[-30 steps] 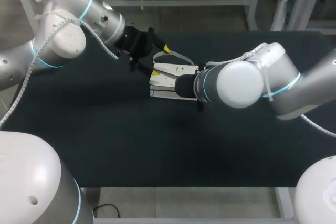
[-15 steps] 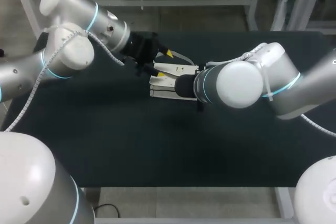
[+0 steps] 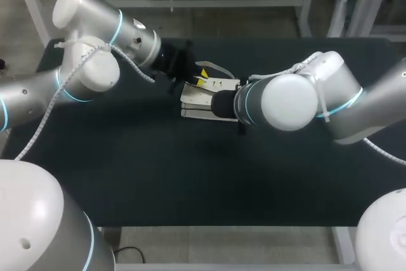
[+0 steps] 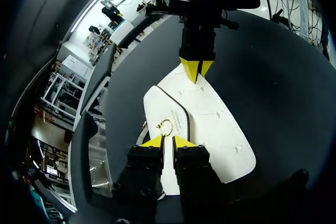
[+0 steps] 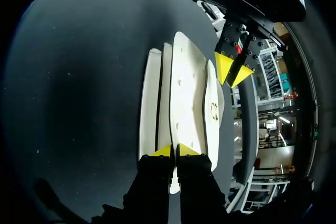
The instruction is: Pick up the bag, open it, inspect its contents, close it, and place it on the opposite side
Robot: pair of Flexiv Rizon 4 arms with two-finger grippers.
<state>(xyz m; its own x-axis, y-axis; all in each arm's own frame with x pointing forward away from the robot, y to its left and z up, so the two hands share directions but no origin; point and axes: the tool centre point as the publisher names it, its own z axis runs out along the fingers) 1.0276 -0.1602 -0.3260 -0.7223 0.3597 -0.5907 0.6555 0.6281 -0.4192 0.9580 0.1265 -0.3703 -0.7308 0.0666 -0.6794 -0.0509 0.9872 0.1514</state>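
A white bag [image 3: 198, 96] with a gold ring clasp [image 4: 166, 127] lies flat on the dark table, just behind its middle. My left gripper [image 3: 203, 75] is at the bag's rear left edge. In the left wrist view, my left gripper [image 4: 167, 141] is nearly shut at the bag's flap, just short of the clasp. My right gripper [image 5: 174, 150] is shut on the opposite edge of the bag [image 5: 184, 103]. The head view hides it under the right arm's wrist [image 3: 228, 103]. In the left wrist view, the right gripper [image 4: 196, 69] pinches the far end of the bag.
The bag's strap [image 3: 217, 66] loops out behind it on the table [image 3: 158, 169]. Both arms meet over the bag, the left arm [image 3: 95, 30] from the rear left and the right arm [image 3: 304, 99] from the right.
My left gripper has moved right onto the bag and its fingers have nearly come together at the flap. The right arm and the bag have stayed in place.
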